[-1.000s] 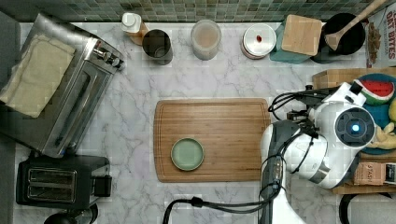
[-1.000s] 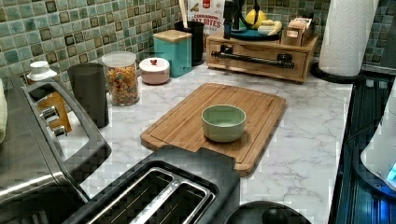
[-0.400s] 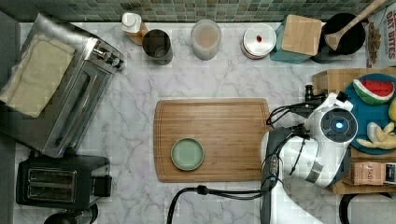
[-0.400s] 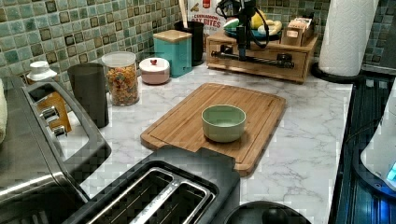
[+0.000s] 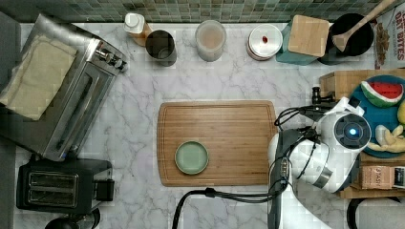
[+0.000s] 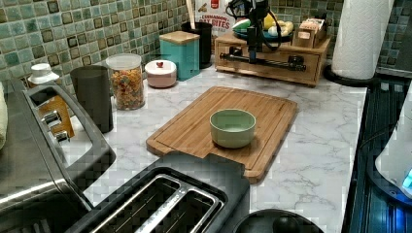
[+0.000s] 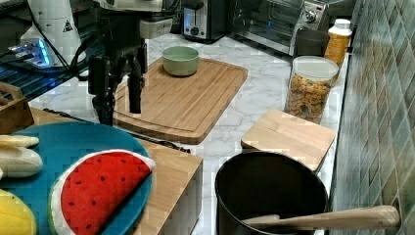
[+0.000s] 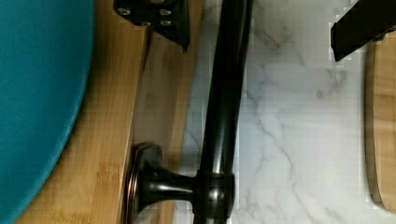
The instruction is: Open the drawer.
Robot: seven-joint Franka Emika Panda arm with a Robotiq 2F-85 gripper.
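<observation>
bowl (image 5: 191, 157): 1 | cutting board (image 5: 224, 124): 1 | toaster (image 5: 57, 190): 1 | toaster oven (image 5: 71, 105): 1 | drawer (image 6: 272, 65): 1

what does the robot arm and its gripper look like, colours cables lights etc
The arm has rounded white shells with dark joints. A round black cap carries a glowing blue light. Black cables loop beside it, and a thick one trails across the marble counter. The gripper is black, with two short, jointed, angular fingers.

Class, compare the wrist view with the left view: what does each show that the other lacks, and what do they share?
Wrist view: the gripper open, one finger each side of the black handle. Left view: the green bowl, the cereal jar, the paper towel roll. Shared: the drawer, its handle and the cutting board.
</observation>
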